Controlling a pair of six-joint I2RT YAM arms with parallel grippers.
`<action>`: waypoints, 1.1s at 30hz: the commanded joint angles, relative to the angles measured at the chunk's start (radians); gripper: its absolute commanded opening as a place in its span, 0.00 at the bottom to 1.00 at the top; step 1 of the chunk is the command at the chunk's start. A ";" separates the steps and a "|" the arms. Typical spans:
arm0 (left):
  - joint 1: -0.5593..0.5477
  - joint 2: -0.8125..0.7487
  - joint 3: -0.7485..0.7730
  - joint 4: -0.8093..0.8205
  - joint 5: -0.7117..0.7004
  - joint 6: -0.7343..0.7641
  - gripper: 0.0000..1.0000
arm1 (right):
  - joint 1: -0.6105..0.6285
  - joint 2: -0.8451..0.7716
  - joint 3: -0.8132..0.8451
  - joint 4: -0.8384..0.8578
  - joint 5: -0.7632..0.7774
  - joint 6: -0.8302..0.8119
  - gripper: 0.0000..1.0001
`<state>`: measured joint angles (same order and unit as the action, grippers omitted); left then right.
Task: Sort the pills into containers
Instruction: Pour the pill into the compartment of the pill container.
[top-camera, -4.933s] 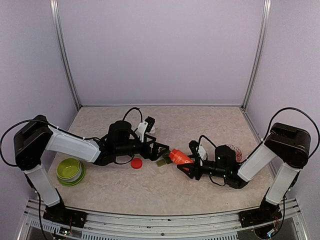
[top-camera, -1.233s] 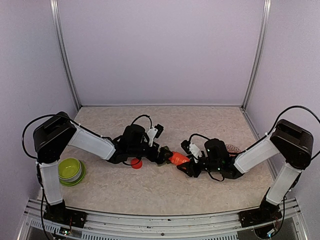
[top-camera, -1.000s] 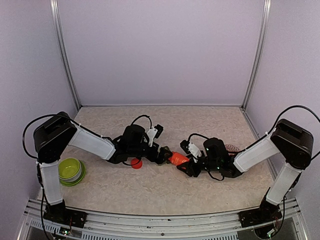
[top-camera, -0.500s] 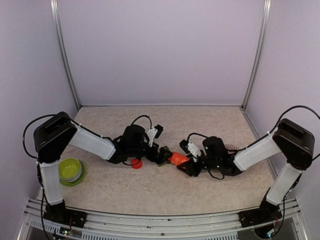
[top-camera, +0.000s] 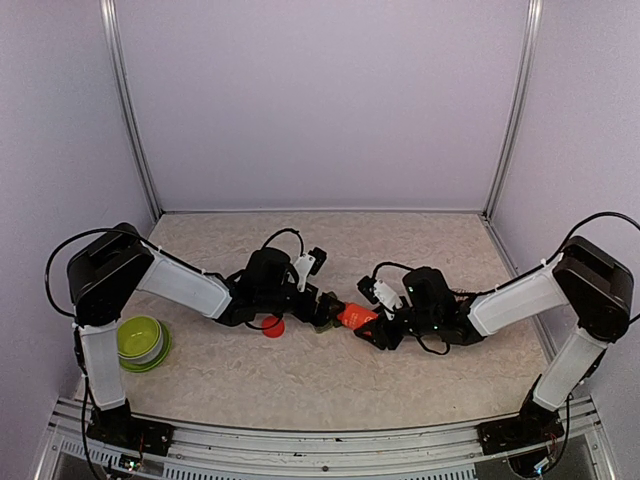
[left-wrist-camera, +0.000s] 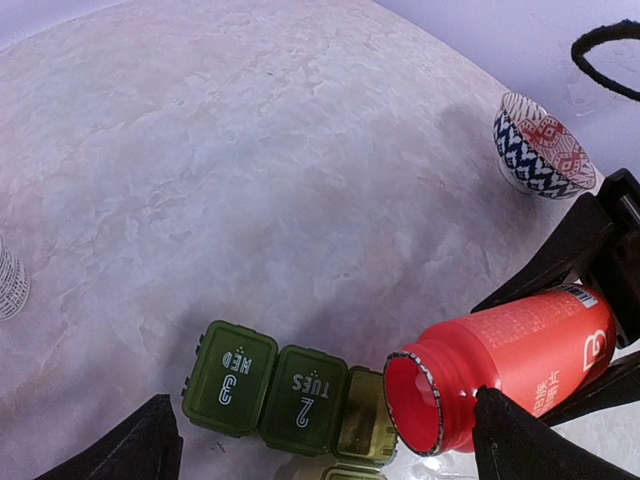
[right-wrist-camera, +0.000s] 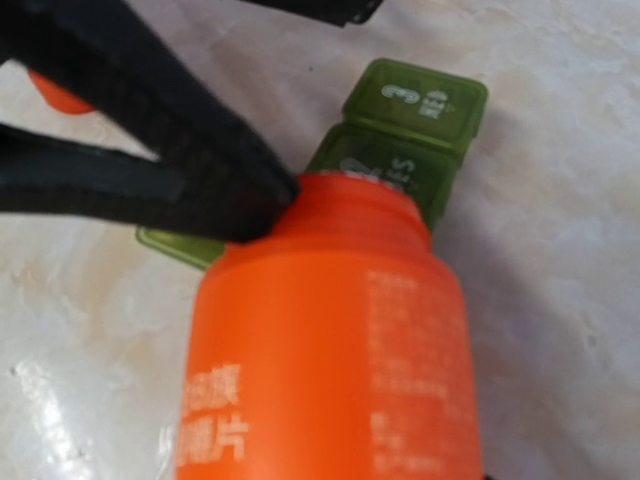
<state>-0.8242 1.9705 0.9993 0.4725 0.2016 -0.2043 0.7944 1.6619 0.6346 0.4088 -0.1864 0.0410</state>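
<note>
Right fingers (left-wrist-camera: 555, 265) clamp a glossy red plastic bottle (left-wrist-camera: 500, 365), tipped sideways, its round uncapped mouth at the open end cell of the containers (left-wrist-camera: 270, 385). These are three joined square dark-green cells, lying on the marbled bench (left-wrist-camera: 250, 150) between the wide-spread, empty left fingers (left-wrist-camera: 140, 455).

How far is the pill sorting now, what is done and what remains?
Done: the red cap is off; one end compartment of the green containers is open. In hand: the right hand tips the red bottle over it; the left hand is open around the strip. Left: no pill is visible yet, and two lids are shut.
</note>
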 joint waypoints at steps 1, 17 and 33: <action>-0.003 0.024 0.018 -0.025 0.006 0.011 0.99 | -0.003 -0.038 0.050 0.025 -0.033 -0.012 0.00; -0.001 0.025 0.021 -0.027 0.007 0.009 0.99 | -0.002 -0.042 0.108 -0.072 -0.039 -0.024 0.00; -0.001 0.031 0.022 -0.028 0.013 0.009 0.99 | -0.001 -0.042 0.156 -0.150 -0.032 -0.038 0.00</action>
<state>-0.8188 1.9736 1.0016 0.4614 0.2005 -0.2043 0.7944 1.6585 0.7311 0.2134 -0.1940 0.0151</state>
